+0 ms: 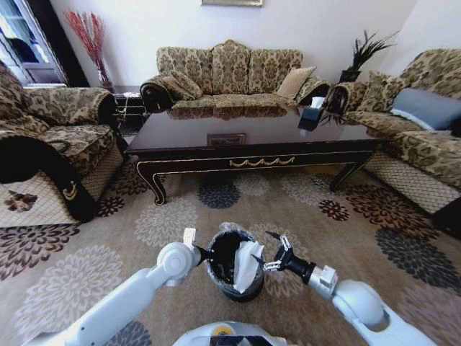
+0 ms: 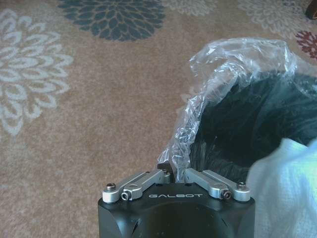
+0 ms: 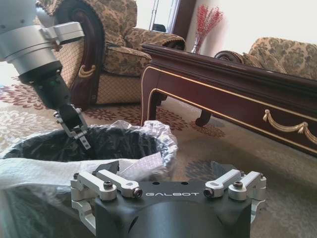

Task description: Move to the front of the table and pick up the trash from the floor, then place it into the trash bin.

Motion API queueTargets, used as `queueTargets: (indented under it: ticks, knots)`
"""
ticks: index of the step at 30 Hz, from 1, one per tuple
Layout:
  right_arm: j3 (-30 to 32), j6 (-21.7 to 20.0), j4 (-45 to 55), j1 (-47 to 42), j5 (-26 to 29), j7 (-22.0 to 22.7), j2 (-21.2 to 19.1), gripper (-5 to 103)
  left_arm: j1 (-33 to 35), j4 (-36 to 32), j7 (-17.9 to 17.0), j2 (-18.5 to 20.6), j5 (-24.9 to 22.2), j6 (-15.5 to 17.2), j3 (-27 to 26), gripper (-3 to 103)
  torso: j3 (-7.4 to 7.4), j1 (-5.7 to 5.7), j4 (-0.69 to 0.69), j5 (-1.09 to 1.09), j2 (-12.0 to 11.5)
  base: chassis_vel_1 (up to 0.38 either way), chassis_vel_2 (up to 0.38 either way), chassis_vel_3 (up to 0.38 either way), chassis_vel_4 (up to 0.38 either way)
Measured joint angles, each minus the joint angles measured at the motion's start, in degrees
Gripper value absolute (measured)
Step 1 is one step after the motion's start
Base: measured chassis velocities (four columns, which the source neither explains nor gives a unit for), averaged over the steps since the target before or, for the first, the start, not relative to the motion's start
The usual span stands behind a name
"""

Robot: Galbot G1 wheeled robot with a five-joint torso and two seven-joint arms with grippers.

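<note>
On the carpet in front of the table (image 1: 252, 137), both grippers worked at the trash bin (image 1: 232, 277).

Left gripper (image 1: 204, 253) sat at the bin's left rim, fingers closed together on the clear liner (image 2: 218, 74) edge. Right gripper (image 1: 274, 254) hovered at the right rim, jaws apart, touching nothing I could see. 1 white paper wad (image 1: 248, 261) lay against the bin's inner right wall, half over the rim. Judgement: wad not fully dropped; best to keep the liner held wide and nudge the paper inward without tipping the bin. Bottle and scrap unseen.
</note>
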Motion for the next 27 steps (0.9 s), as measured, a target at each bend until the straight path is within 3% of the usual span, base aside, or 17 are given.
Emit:
queueTargets:
  ticks: [6,14,18,27]
  knots:
    - [0.97,-0.43,0.19,0.31,6.25,0.27,-0.2,100,2.02,0.05,0.61,0.87,-0.02,0.0,-2.78,0,0.0,0.0,0.0,0.0,0.0,0.0,0.0,0.0,0.0]
    - [3.38,-1.34,8.5,0.44,15.07,0.49,-0.45,100,2.8,2.29,1.08,0.5,0.96,-0.02,-3.67,0,0.0,0.0,0.01,-0.02,0.0,0.0,0.0,0.0,0.0]
    - [4.16,-1.46,9.97,-0.5,15.17,0.6,-0.35,100,2.79,2.64,1.09,0.22,1.16,-0.02,-3.55,0,0.0,0.0,0.01,-0.01,0.0,0.0,0.0,0.0,0.0]
    - [0.68,-2.04,9.51,-1.01,9.35,3.13,1.48,100,2.37,1.47,0.68,-1.18,1.34,-0.02,-1.41,0,0.0,0.0,0.0,0.0,0.0,0.0,0.0,0.0,0.0]
